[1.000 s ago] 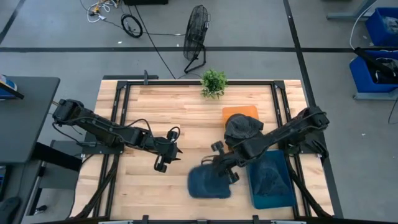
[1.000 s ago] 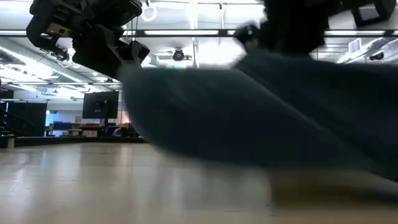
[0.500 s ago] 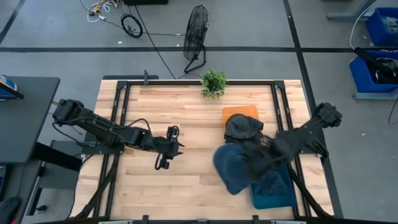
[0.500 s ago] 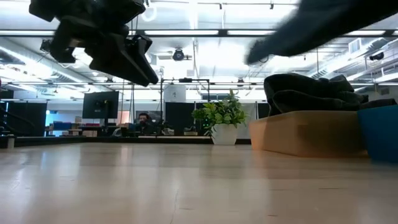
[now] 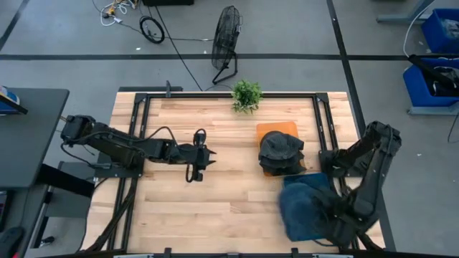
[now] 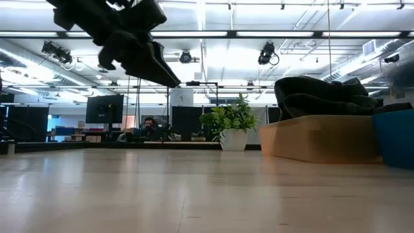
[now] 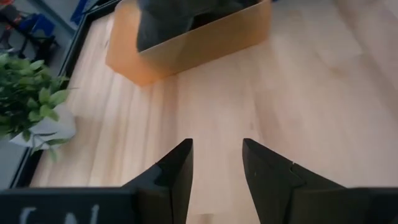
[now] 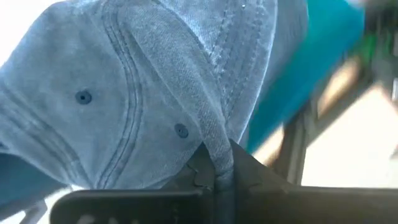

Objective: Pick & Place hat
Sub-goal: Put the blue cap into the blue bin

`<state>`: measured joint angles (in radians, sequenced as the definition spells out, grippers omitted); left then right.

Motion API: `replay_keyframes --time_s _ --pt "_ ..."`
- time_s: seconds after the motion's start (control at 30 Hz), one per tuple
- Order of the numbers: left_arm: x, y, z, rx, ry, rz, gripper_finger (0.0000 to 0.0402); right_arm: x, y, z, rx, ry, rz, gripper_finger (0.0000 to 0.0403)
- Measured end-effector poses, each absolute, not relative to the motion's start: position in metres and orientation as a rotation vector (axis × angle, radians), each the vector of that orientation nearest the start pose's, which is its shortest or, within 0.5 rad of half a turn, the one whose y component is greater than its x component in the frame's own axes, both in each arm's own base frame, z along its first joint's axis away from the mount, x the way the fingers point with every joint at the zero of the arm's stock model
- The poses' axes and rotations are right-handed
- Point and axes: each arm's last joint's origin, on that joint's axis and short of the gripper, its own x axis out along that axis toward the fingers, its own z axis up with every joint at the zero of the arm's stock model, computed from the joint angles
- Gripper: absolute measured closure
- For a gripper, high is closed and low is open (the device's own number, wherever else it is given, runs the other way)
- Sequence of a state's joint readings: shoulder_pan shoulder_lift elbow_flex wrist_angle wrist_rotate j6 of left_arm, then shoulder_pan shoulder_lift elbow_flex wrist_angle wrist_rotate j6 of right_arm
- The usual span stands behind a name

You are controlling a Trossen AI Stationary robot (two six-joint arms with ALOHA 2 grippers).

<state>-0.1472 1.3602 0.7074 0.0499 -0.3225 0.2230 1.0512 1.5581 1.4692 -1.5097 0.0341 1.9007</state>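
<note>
While the right arm folds back over the desk's near right corner, we note the following.

Right end effector (image 8: 219, 177): clamped tight on a fold of the blue denim hat (image 5: 305, 208); in the right wrist view we see the cloth pinched between the two dark fingers.

Hat position: we see it from above hanging over the teal bin (image 5: 324, 188) at the desk's near right, covering most of the bin.

Left end effector (image 5: 197, 172): fingers parted, nothing between them; in the left wrist view we see only bare wood in the gap. It hangs above the desk (image 5: 215, 129), left of centre, well apart from the hat.

Orange box (image 5: 277, 130): sits just beyond the teal bin, with a pile of dark hats (image 5: 280, 152) heaped on its near end.

Potted plant (image 5: 246, 94): at the desk's far edge, middle.

Floor fan (image 5: 226, 36): on the floor beyond the desk.

Low view: we see the left arm overhead at upper left, the orange box and dark hats at right.
</note>
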Motion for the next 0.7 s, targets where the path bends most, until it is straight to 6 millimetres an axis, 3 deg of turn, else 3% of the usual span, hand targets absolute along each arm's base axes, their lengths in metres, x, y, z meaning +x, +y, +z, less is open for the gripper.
replay_keyframes --time_s 0.13,0.4,0.57,0.7 --pt "0.274 -0.022 0.207 0.346 0.610 0.137 0.0259 0.110 0.240 0.286 0.725 1.543 -0.803 0.0392" --pt "0.274 -0.013 0.207 0.333 0.615 0.167 0.0259 0.096 0.237 0.261 0.686 1.486 -0.930 0.0388" --pt "0.274 -0.012 0.207 0.331 0.615 0.169 0.0259 0.094 0.229 0.264 0.613 1.426 -0.966 0.0388" --pt "0.274 -0.012 0.207 0.331 0.615 0.169 0.0259 0.090 0.222 0.275 0.597 1.473 -1.004 0.0387"
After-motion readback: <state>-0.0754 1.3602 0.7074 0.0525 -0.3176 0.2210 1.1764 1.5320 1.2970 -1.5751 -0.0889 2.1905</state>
